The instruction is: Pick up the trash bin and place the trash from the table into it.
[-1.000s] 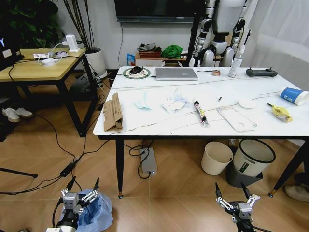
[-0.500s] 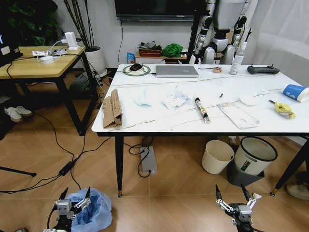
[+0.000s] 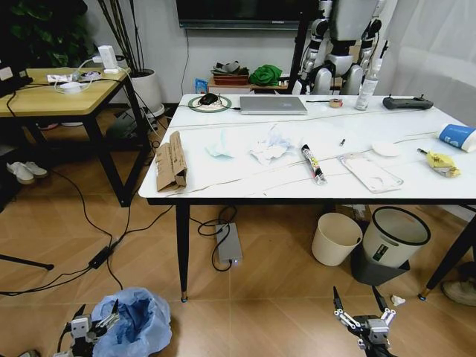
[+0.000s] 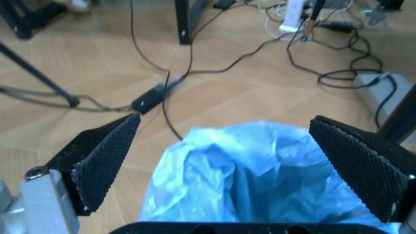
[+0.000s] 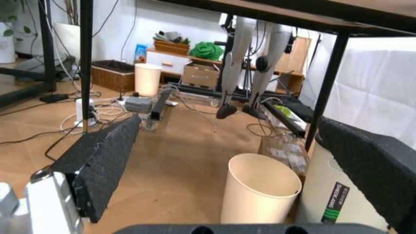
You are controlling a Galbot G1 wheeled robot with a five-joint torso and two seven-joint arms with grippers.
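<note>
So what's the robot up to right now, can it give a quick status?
Left gripper open, low beside the trash bin on the floor, not gripping. Right gripper open, empty, low near the floor. Trash untouched on the table. Nothing blocking the bin.

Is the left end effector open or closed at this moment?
Open. The left end effector has its fingers spread wide above the trash bin, not touching it.

No text, brand, number or sign can be read anywhere except the brand lettering on one label. A small green-and-white label sits on the black-rimmed basket (image 3: 395, 242) under the table (image 3: 245, 186), and the black tube (image 3: 313, 164) on the tabletop carries printing, but that is too small to make out.
</note>
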